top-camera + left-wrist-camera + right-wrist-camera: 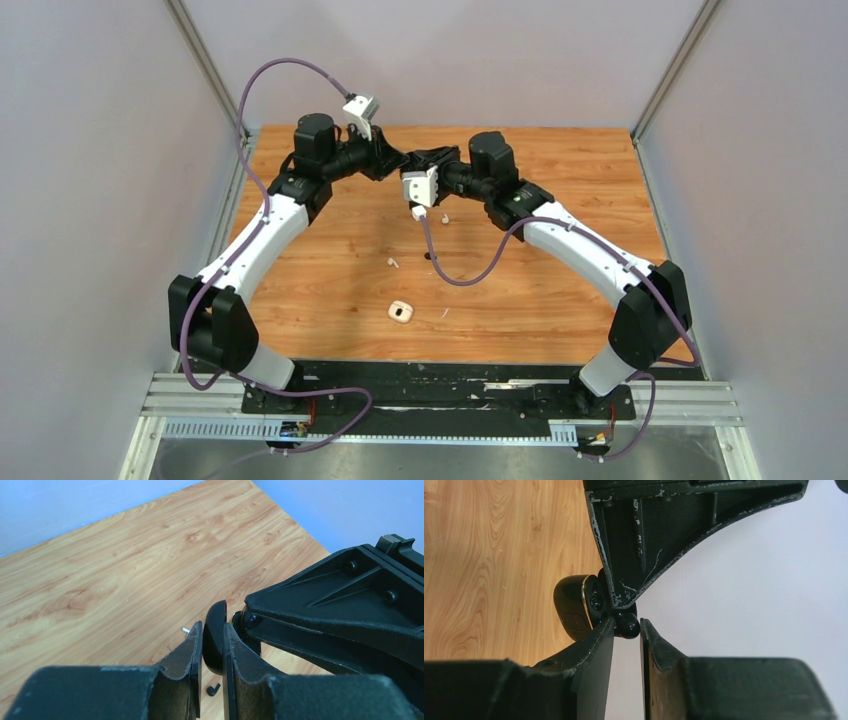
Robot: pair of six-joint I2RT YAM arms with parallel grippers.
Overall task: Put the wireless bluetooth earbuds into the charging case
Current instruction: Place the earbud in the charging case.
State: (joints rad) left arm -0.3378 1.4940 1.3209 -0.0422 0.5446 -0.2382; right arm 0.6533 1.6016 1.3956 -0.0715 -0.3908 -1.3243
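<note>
Two grippers meet nose to nose above the far middle of the wooden table (560,290), both raised off its surface. The left gripper (212,627) is clamped on the black case (214,655). Its two fingers press the rounded shell from either side, so the case stands on edge between them. From the right wrist, that case appears to open toward the right gripper (627,622), with a thin gold-coloured rim around its mouth (the inside is too dark to tell one pocket from the other). The right gripper pinches a black earbud (627,627) at the very tips of its fingers. The bud sits right at the mouth of the case, touching it or nearly so; whether it is seated in a pocket cannot be told.

Down on the table, a second black earbud (213,690) lies loose, under the two grippers and apart from both. In the top view a white case (400,312) lies open near the front middle of the table, well apart from the grippers. The near white earbud (393,263) lies on the wood between that case and the grippers. The far white earbud (445,217) lies farther back, just beside the right arm. A purple cable (470,275) hangs in a loop from the right wrist, and in the top view it passes over the wood near the far white earbud
</note>
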